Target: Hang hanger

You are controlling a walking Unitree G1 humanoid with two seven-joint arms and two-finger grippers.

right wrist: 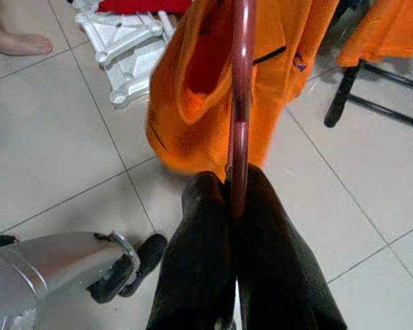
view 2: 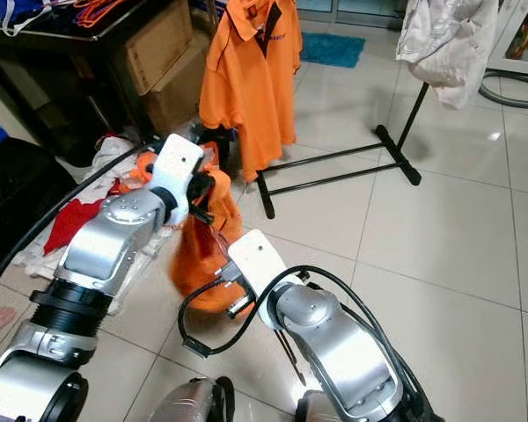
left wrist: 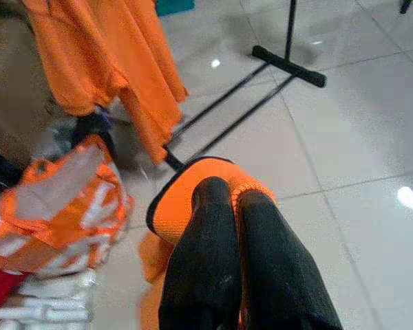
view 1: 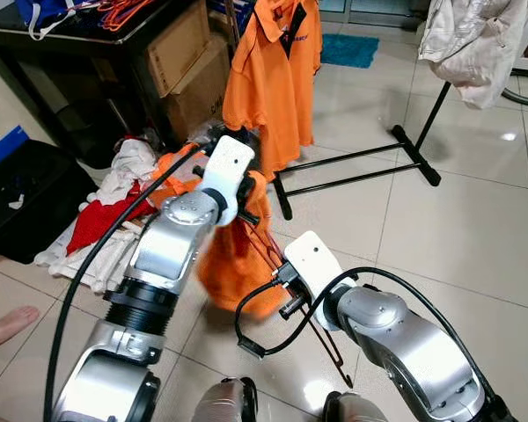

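An orange polo shirt (view 1: pixel 233 259) hangs in the air between my two arms, over the tiled floor. My left gripper (left wrist: pixel 230 191) is shut on its black-edged collar (left wrist: pixel 182 203), holding it up. My right gripper (right wrist: pixel 228 184) is shut on a dark red hanger (right wrist: pixel 239 103). The hanger's upper part runs into the shirt, while its lower part (view 1: pixel 331 352) sticks down past my right wrist. A black clothes rack (view 1: pixel 361 167) stands beyond, with another orange polo (view 1: pixel 273 70) hanging on it.
A pile of clothes (view 1: pixel 114 198) lies on the floor to the left, beside a black case (view 1: pixel 26 198) and cardboard boxes (view 1: pixel 189 61). A white garment (view 1: pixel 475 40) hangs at the far right. A person's bare foot (view 1: pixel 4 325) is at the left edge.
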